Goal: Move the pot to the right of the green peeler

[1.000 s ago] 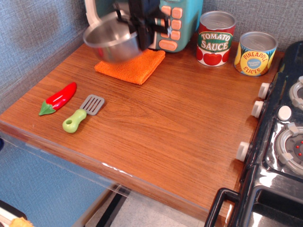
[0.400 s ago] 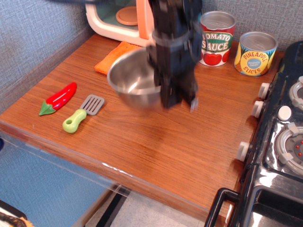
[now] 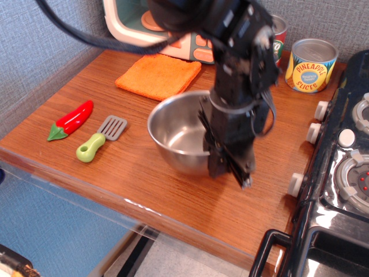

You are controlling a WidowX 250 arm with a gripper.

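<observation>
The shiny steel pot [image 3: 177,130] is low over the wooden counter [image 3: 144,173], right of the green peeler [image 3: 97,141]; I cannot tell whether it touches the wood. The peeler lies flat near the front left edge, its grey slotted head pointing back right. My gripper [image 3: 229,172] points down at the pot's right rim and is shut on it. The black arm hides the pot's right wall.
A red chili [image 3: 72,120] lies left of the peeler. An orange cloth [image 3: 158,75] and a toy microwave [image 3: 130,26] are at the back. A pineapple can [image 3: 311,64] and a half-hidden tomato can [image 3: 279,33] stand back right. A stove [image 3: 346,173] borders the right.
The gripper has carried the pot from above the orange cloth forward and to the right, and lowered it toward the middle of the counter. The peeler and chili have not moved.
</observation>
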